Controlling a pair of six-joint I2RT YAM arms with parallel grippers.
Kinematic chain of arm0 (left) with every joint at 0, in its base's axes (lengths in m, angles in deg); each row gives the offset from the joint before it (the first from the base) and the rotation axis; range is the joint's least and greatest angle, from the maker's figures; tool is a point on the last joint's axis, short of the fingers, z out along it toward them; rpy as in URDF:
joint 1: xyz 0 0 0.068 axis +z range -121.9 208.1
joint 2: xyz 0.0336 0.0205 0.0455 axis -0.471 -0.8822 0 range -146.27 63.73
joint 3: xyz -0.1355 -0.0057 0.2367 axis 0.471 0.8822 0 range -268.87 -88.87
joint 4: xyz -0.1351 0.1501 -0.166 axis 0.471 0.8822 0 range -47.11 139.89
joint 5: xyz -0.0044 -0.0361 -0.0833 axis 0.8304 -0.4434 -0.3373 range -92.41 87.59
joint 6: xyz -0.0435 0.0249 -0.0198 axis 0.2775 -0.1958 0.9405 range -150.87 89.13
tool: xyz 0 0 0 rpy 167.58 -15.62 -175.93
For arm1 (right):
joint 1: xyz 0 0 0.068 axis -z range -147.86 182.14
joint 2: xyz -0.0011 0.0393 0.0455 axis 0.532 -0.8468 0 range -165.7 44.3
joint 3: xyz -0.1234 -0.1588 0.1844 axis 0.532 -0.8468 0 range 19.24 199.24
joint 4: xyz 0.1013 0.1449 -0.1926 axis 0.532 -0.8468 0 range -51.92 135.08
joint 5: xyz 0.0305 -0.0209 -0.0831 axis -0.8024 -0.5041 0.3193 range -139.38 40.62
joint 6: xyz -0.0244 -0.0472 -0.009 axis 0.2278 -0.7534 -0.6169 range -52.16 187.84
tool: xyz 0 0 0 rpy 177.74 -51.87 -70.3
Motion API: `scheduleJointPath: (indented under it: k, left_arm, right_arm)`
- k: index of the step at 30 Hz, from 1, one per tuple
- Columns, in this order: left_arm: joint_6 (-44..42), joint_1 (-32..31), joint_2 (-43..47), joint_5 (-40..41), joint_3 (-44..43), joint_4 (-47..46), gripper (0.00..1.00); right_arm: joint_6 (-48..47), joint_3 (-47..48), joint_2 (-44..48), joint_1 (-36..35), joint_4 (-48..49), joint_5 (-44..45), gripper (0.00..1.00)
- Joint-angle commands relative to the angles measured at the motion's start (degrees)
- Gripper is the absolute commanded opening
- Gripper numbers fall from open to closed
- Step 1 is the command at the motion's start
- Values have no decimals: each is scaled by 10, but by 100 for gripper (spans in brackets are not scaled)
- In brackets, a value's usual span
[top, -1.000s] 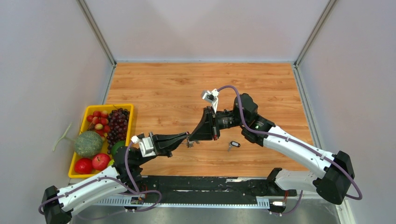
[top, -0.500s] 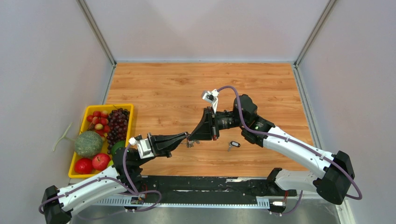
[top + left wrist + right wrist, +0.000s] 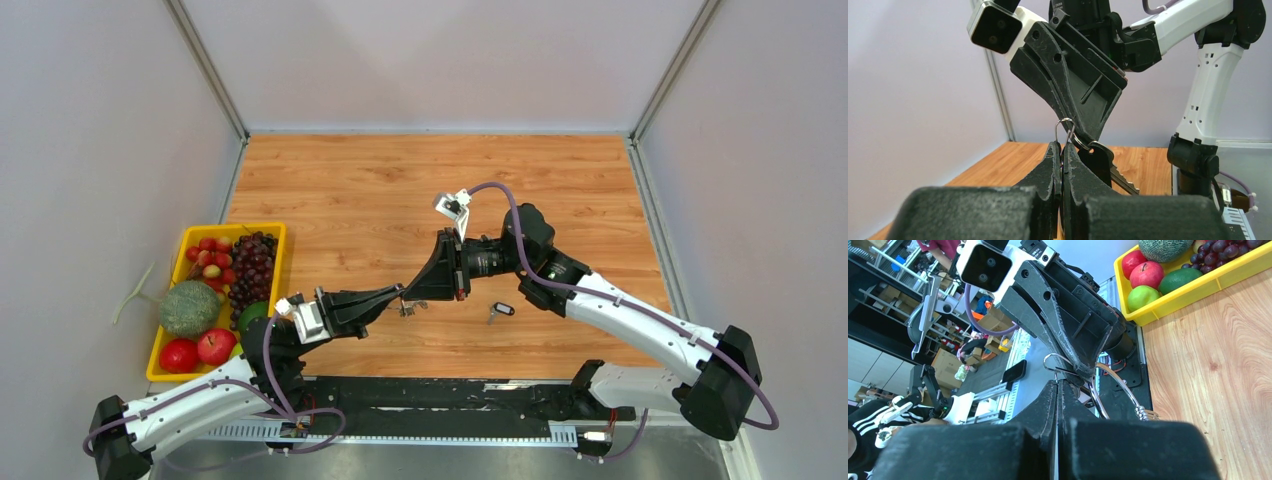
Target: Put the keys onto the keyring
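My left gripper point(image 3: 398, 294) and right gripper point(image 3: 412, 292) meet tip to tip above the wooden table. The left gripper point(image 3: 1062, 146) is shut on the keyring point(image 3: 1064, 122), whose thin wire loop sticks up between its fingers. The right gripper point(image 3: 1091, 140) is shut at the top of a black-headed key point(image 3: 1100, 160), which hangs by a small ring with its blade pointing down. In the right wrist view the right gripper point(image 3: 1057, 383) is shut, and the keyring point(image 3: 1120, 390) curves down from the left gripper point(image 3: 1083, 375). A second black-headed key point(image 3: 502, 310) lies on the table.
A yellow tray point(image 3: 265, 228) of fruit, with a melon point(image 3: 188, 307), apples and grapes, stands at the table's left edge. Grey walls close in the table on three sides. The arm bases sit along the near edge.
The left arm's wrist has barely moved. Both grippers stay shut and tip to tip. The key on the table has not moved.
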Motion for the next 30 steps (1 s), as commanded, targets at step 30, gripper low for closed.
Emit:
scheduleJointPath:
  k: [30]
  left_arm:
    - [-29, -22, 5, -7, 3, -26, 0]
  right_arm:
    - [57, -4, 2, -1, 47, 56, 0]
